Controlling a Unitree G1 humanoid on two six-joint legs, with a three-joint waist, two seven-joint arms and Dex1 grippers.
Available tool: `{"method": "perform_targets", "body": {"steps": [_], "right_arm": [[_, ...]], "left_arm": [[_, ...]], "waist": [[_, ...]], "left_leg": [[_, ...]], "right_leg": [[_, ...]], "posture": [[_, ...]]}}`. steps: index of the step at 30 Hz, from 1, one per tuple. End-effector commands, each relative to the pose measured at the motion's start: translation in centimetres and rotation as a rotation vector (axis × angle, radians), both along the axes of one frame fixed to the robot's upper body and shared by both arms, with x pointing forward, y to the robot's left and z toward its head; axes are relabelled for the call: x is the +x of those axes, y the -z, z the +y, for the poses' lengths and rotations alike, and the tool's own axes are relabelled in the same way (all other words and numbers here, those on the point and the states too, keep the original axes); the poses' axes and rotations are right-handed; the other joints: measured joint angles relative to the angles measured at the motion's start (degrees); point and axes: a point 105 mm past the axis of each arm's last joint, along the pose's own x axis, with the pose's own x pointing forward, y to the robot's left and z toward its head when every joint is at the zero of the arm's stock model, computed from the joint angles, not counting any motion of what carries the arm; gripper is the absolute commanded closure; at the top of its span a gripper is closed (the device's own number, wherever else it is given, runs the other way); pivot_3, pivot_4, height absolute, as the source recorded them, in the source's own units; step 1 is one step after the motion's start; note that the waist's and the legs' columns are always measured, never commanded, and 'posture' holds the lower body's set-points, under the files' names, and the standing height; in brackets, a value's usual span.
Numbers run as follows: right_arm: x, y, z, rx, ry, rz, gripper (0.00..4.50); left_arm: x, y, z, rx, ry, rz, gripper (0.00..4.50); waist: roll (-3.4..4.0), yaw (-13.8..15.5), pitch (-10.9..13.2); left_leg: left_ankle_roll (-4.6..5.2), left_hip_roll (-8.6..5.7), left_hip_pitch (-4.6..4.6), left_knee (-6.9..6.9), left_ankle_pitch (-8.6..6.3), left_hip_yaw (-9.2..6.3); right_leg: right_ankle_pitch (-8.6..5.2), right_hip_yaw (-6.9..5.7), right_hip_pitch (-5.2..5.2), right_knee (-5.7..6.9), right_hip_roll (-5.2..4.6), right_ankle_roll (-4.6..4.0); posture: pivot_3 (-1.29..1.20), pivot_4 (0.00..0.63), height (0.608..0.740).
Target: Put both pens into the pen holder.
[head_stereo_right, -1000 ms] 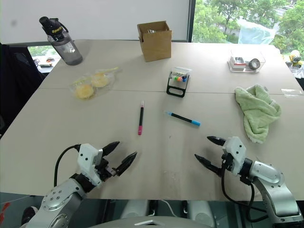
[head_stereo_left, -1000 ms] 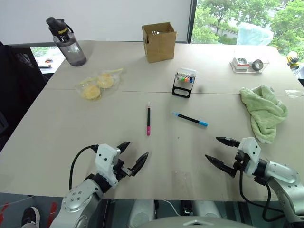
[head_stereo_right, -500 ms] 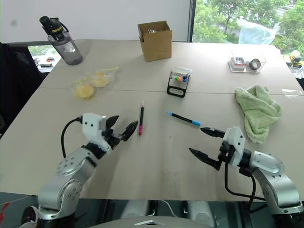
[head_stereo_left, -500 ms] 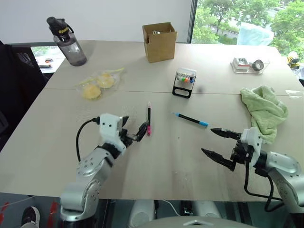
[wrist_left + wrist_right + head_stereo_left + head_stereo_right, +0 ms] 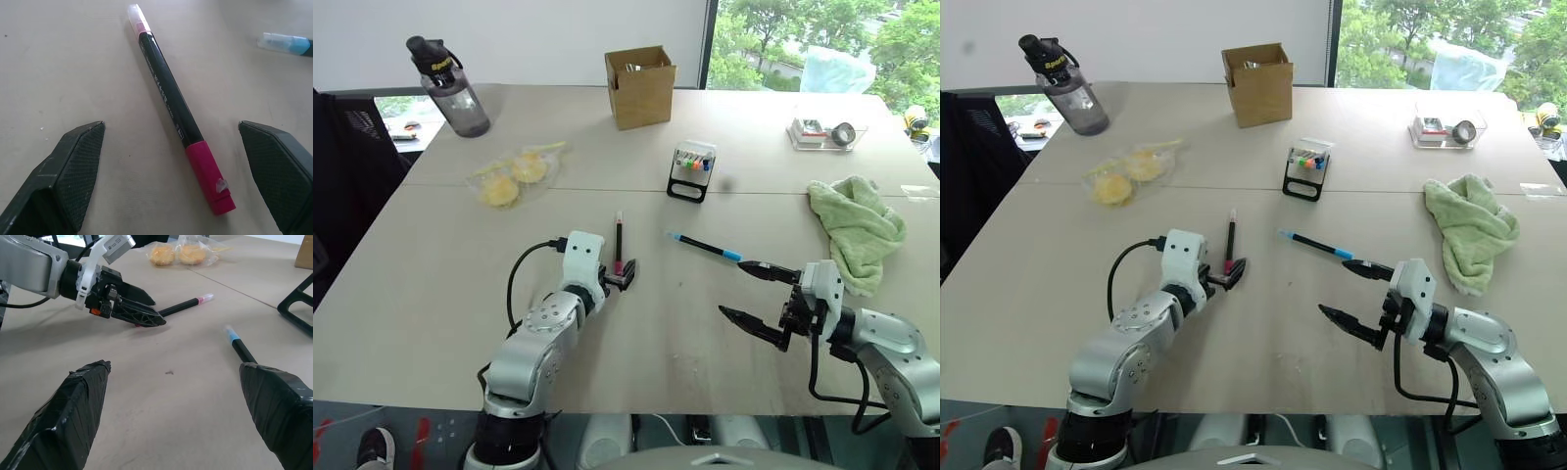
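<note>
The left gripper (image 5: 619, 275) sits at the pink lower end of the pink-ended pen (image 5: 619, 242), which lies flat on the table (image 5: 431, 284). The left wrist view shows what the head views do not: both fingers (image 5: 68, 171) stand wide apart, one on each side of the pen's pink cap, without touching it. That view also shows small white print along the black barrel, too fine to read, and the pale tip of the blue-ended pen (image 5: 704, 246). The right gripper (image 5: 759, 294) hovers with its jaws spread wide, holding nothing, just beside the blue-ended pen's near end. The right wrist view shows the left gripper's fingertips low over the tabletop at the pink pen. The pen holder (image 5: 692, 169) stands farther back on the table, well apart from both pens, beyond it a cardboard box (image 5: 641, 86). The water bottle (image 5: 449, 86) carries yellow lettering that cannot be read.
</note>
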Motion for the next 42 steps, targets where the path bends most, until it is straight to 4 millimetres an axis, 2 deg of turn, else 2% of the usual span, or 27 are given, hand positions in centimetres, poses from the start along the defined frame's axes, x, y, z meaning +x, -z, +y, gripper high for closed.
{"method": "perform_targets", "body": {"steps": [1, 5, 6, 7, 8, 12, 16, 19, 22, 24, 25, 28, 30, 33, 36, 41, 42], "right_arm": [[-0.2, -0.9, 0.2, 0.006, -0.014, -0.048, 0.00], [-0.3, -0.8, 0.4, 0.009, -0.020, -0.044, 0.00], [-0.3, -0.8, 0.4, 0.009, -0.022, -0.043, 0.00], [-0.3, -0.8, 0.4, 0.009, -0.023, -0.042, 0.00], [-0.3, -0.8, 0.5, 0.009, -0.024, -0.041, 0.00], [-0.2, -0.9, 0.6, 0.009, -0.031, -0.039, 0.00], [0.2, -0.8, 0.4, 0.025, 0.006, 0.064, 0.00], [0.6, -1.5, 0.8, 0.092, 0.040, 0.169, 0.00], [1.6, -1.9, 2.4, 0.116, 0.057, 0.306, 0.00], [2.1, -2.3, 3.5, 0.134, 0.027, 0.432, 0.00], [2.5, -2.5, 3.9, 0.138, 0.011, 0.507, 0.00], [5.1, -4.9, 5.5, 0.277, 0.023, 0.598, 0.00], [5.9, -6.1, 6.5, 0.331, -0.011, 0.653, 0.00], [5.6, -7.6, 7.4, 0.362, -0.098, 0.710, 0.00], [4.7, -7.9, 7.4, 0.280, -0.177, 0.748, 0.00], [4.2, -8.3, 7.0, 0.198, -0.235, 0.772, 0.00], [4.4, -8.4, 7.1, 0.192, -0.235, 0.771, 0.24]], "left_arm": [[-2.3, 4.2, 0.7, 0.052, -0.006, 0.201, 1.29], [-2.6, 4.5, 1.5, 0.068, -0.054, 0.222, 3.29], [-2.7, 4.6, 1.6, 0.069, -0.058, 0.227, 3.96], [-2.7, 4.6, 1.6, 0.070, -0.061, 0.230, 4.36], [-2.7, 4.6, 1.7, 0.071, -0.064, 0.232, 4.48], [-2.7, 4.4, 1.7, 0.049, -0.073, 0.217, 4.48], [-2.3, 2.8, 2.1, -0.022, -0.079, 0.114, 4.48], [-2.4, 0.1, 1.0, -0.191, 0.013, -0.016, 4.48], [-3.6, -3.3, -0.9, -0.432, 0.203, -0.159, 4.48], [-4.3, -4.7, -1.5, -0.533, 0.291, -0.216, 4.48], [-4.5, -5.0, -1.6, -0.550, 0.322, -0.229, 4.48], [-5.7, -5.6, -2.6, -0.565, 0.455, -0.249, 4.48], [-6.6, -6.0, -3.2, -0.578, 0.537, -0.246, 4.48], [-7.3, -5.8, -3.1, -0.571, 0.597, -0.222, 4.48], [-8.2, -5.6, -3.0, -0.556, 0.653, -0.190, 4.48], [-8.7, -5.2, -2.6, -0.526, 0.698, -0.155, 4.48], [-8.7, -5.2, -2.6, -0.524, 0.701, -0.153, 4.50]], "waist": [[0.14, -0.01, -0.08], [0.28, -0.01, -0.18], [0.29, -0.01, -0.20], [0.31, 0.01, -0.21], [0.33, 0.01, -0.24], [0.39, 0.00, -0.28], [0.41, -0.31, -0.29], [0.38, -0.87, -0.26], [0.18, -0.95, -0.11], [-0.06, -1.07, 0.07], [-0.11, -1.10, 0.11], [-0.16, -1.19, 0.12], [-0.10, -1.30, 0.15], [-0.09, -0.91, 0.13], [-0.09, -0.91, 0.13], [-0.07, -1.19, 0.14], [-0.07, -1.23, 0.14]], "left_leg": [[0.00, -0.01, 0.08, -0.04, 0.00, -0.01], [-0.01, -0.02, 0.22, -0.08, 0.00, 0.02], [0.00, -0.02, 0.23, -0.08, 0.00, 0.03], [0.00, -0.03, 0.23, -0.07, -0.01, 0.05], [0.00, -0.04, 0.23, -0.07, -0.01, 0.05], [0.00, -0.05, 0.24, -0.07, -0.01, 0.06], [0.00, -0.05, 0.25, -0.09, -0.01, 0.06], [-0.01, -0.03, 0.22, -0.12, -0.01, 0.05], [-0.01, -0.03, 0.15, -0.11, -0.01, 0.04], [-0.01, -0.02, 0.07, -0.06, -0.01, 0.02], [-0.01, -0.03, 0.01, -0.02, -0.01, -0.01], [0.00, -0.05, 0.00, 0.00, -0.01, -0.04], [0.00, -0.04, -0.08, -0.01, -0.01, -0.03], [0.02, -0.04, -0.32, -0.01, -0.02, -0.17], [0.10, -0.07, -1.01, 0.05, -0.05, -0.18], [0.24, -0.08, -1.12, 0.05, -0.14, -0.15], [0.24, -0.07, -1.11, 0.05, -0.14, -0.15]], "right_leg": [[-0.01, 0.07, 0.03, 0.00, 0.01, 0.01], [-0.09, 0.13, 0.11, 0.00, 0.02, 0.13], [-0.09, 0.15, 0.11, 0.00, 0.02, 0.13], [-0.09, 0.16, 0.12, 0.00, 0.01, 0.14], [-0.09, 0.17, 0.12, 0.00, 0.00, 0.14], [-0.08, 0.19, 0.12, 0.00, 0.00, 0.13], [-0.07, 0.25, 0.11, 0.00, 0.03, 0.11], [0.01, 0.28, 0.10, -0.01, 0.03, -0.05], [0.02, 0.27, 0.02, 0.00, 0.00, -0.05], [0.02, 0.22, -0.04, 0.02, -0.02, -0.04], [0.02, 0.19, -0.08, 0.03, -0.02, -0.04], [0.04, 0.17, -0.06, 0.03, 0.02, -0.08], [0.05, 0.19, -0.12, 0.05, 0.06, -0.08], [0.05, 0.03, -0.23, -0.07, 0.06, -0.08], [0.08, -0.05, -0.81, -0.12, -0.02, -0.03], [0.15, -0.04, -0.92, -0.25, -0.06, 0.08], [0.15, -0.03, -0.92, -0.25, -0.05, 0.08]], "posture": [[0.00, 0.150, 0.736], [0.00, 0.150, 0.736], [0.00, 0.150, 0.736], [0.00, 0.150, 0.736], [0.00, 0.150, 0.736], [0.00, 0.150, 0.736], [0.00, 0.150, 0.736], [0.00, 0.150, 0.736], [0.00, 0.150, 0.736], [0.00, 0.150, 0.736], [0.00, 0.150, 0.736], [0.00, 0.150, 0.736], [0.00, 0.150, 0.736], [0.00, 0.150, 0.736], [0.00, 0.150, 0.736], [0.00, 0.150, 0.736], [0.00, 0.150, 0.736]]}}
